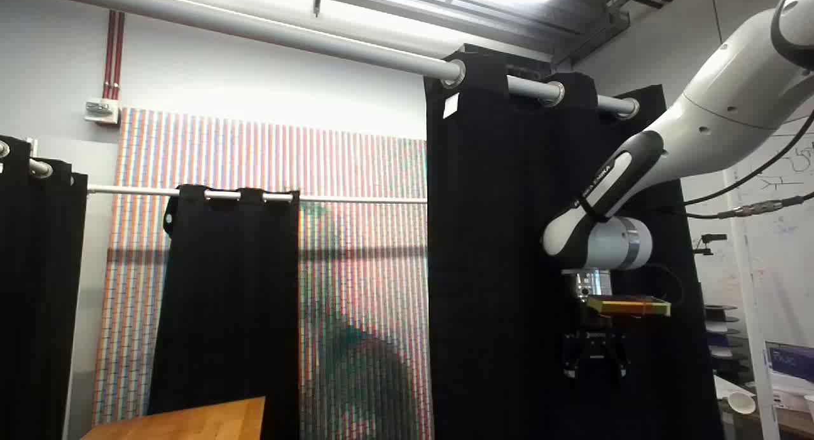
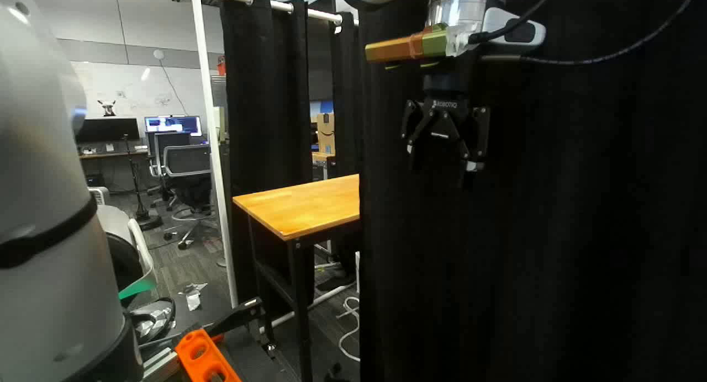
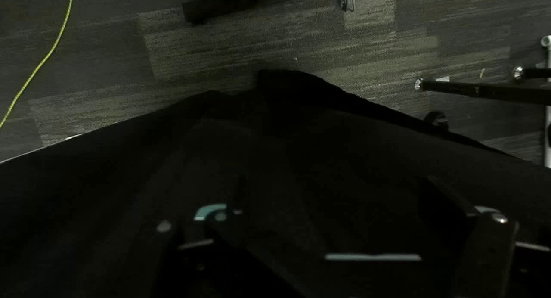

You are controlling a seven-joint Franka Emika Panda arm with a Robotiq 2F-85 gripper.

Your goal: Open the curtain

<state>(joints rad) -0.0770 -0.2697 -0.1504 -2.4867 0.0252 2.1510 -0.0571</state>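
A black curtain (image 1: 496,255) hangs by metal rings on a pale rod (image 1: 286,39) in an exterior view, with a small white tag near its top left. It fills the right half of an exterior view (image 2: 541,260) and covers part of a wooden table. My gripper (image 1: 596,370) points down close in front of it. The gripper is open in both exterior views (image 2: 440,164), with nothing seen between the fingers. In the wrist view the fingers (image 3: 335,199) are wide apart over the dark cloth (image 3: 275,134). Whether they touch the cloth is too dark to tell.
The wooden table (image 2: 309,205) stands behind the curtain's edge. More black curtains (image 1: 229,300) hang on a lower rod (image 1: 362,199). A white frame post (image 2: 210,150) and an orange part (image 2: 204,357) stand near the arm. A yellow cable (image 3: 43,65) lies on the floor.
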